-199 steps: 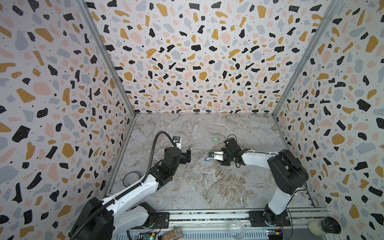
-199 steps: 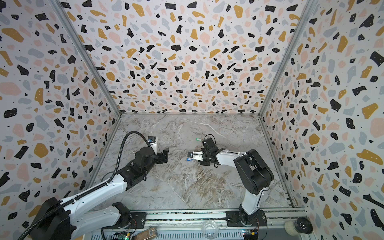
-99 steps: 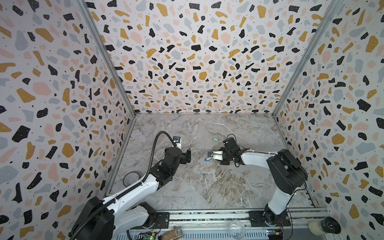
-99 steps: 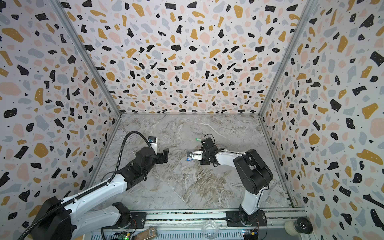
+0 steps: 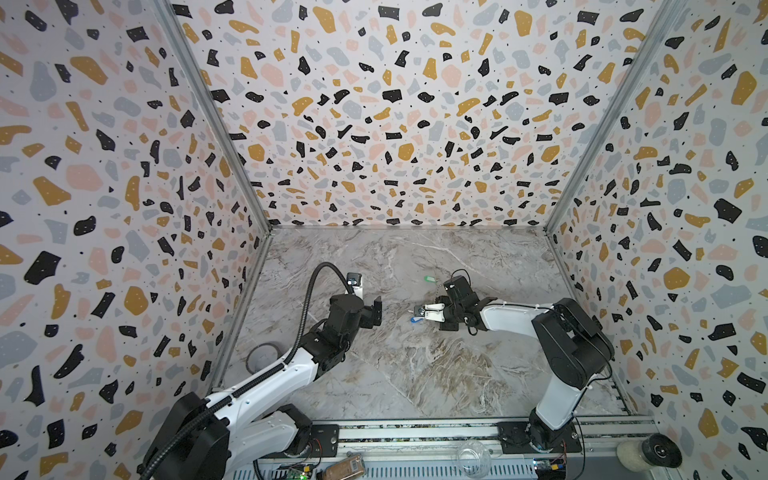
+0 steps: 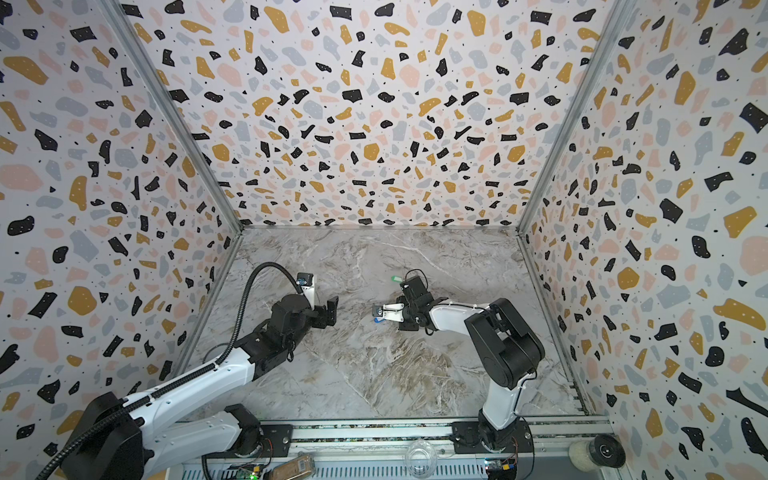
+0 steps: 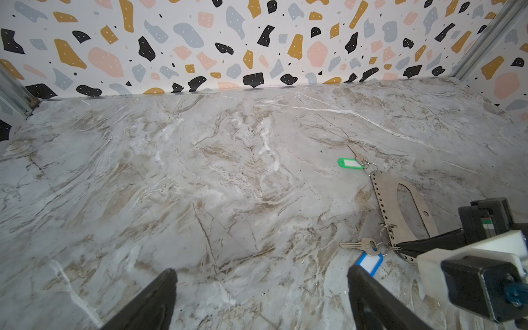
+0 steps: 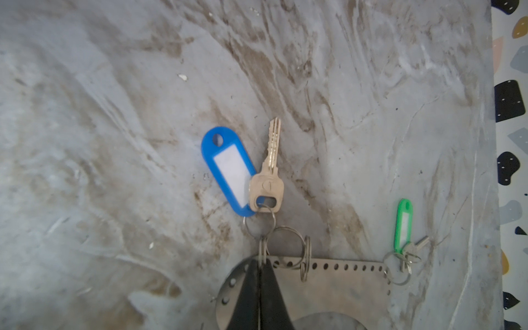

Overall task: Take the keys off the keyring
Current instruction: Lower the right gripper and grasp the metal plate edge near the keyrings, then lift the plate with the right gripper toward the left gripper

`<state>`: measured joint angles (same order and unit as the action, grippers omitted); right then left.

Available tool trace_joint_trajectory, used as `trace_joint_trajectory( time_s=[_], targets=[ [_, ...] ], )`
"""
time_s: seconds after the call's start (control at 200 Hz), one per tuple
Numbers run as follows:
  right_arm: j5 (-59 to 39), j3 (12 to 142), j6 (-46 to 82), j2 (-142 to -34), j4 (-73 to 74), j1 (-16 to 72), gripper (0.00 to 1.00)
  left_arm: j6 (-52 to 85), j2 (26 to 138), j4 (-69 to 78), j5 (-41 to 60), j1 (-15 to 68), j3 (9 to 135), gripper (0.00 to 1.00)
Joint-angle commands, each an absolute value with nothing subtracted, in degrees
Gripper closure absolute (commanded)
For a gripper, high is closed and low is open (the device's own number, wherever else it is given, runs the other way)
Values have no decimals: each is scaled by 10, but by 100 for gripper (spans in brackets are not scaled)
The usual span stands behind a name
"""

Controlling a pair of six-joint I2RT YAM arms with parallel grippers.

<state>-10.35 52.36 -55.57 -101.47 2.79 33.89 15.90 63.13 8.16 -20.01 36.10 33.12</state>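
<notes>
The keyring is a flat grey strap loop lying on the marble floor. One key with a blue tag hangs from small ring links at one end. The other key, with a green tag, is linked at the other end. My right gripper is shut on a ring link at the strap's edge beside the blue-tag key. In both top views it sits low over the blue tag. My left gripper hangs open and empty to the left of the keyring.
Terrazzo walls close in the back and both sides. A dark ring lies by the left wall. On the front rail stand a clear glass jar and a roll.
The right gripper's jaws have closed onto the ring link. Both arms have barely moved, and the left gripper stays open.
</notes>
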Motion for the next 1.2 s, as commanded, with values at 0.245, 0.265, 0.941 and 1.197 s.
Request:
trace_joint_trajectory(
  time_s=[0.245, 0.265, 0.941, 1.197],
  targets=[
    [-114, 542, -563, -985, 7, 346, 98, 135, 613, 83, -220, 363, 354, 7],
    [-120, 542, -562, -980, 5, 346, 99, 133, 611, 81, -222, 363, 356, 7],
    [-362, 553, -454, -837, -11, 302, 100, 63, 548, 63, -180, 363, 433, 9],
    [-474, 548, -378, -774, 26, 278, 100, 54, 517, 128, -59, 363, 420, 11]
  ],
)
